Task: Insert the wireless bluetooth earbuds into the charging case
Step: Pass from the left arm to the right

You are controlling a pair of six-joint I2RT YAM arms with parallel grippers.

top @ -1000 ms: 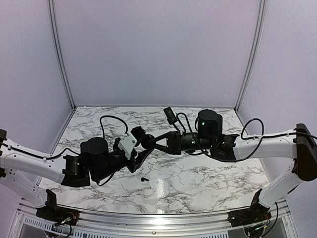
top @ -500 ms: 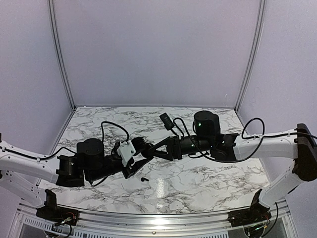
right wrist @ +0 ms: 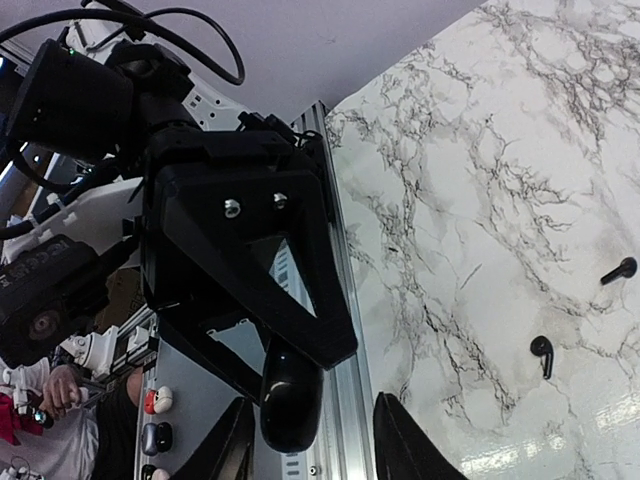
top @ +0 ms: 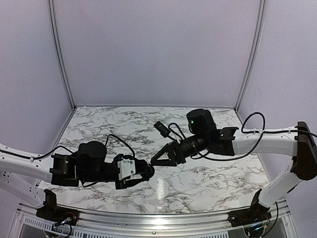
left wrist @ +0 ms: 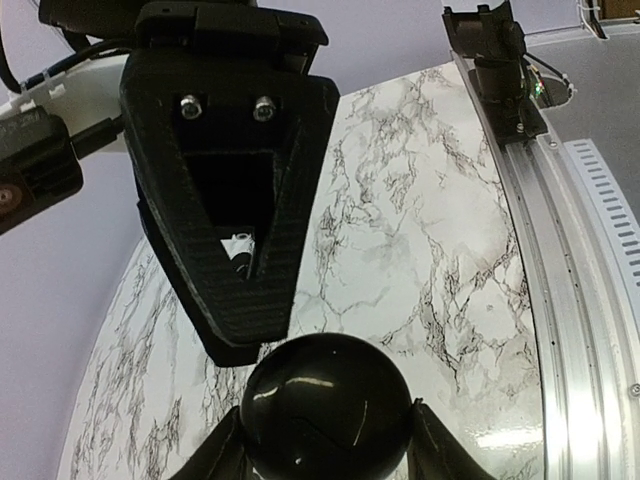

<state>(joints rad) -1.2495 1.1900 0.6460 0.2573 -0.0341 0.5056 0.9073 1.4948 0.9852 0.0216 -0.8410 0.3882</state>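
Marble-veined white counter (top: 208, 183) holds two tiny black stemmed earbuds (right wrist: 543, 355) loose; left claw (top: 143, 171) has dropped lower, clamping the glossy black rounded charging case (left wrist: 325, 395), right claw (top: 156, 159) has backed off half-spread and empty, so likely no bud is seated yet.

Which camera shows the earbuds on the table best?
The right wrist view: two earbuds lie apart on the marble table, unobstructed. The top external and left wrist views show no earbud.

Robot lab booth, plain walls (top: 158, 49), marble tabletop (top: 198, 183)
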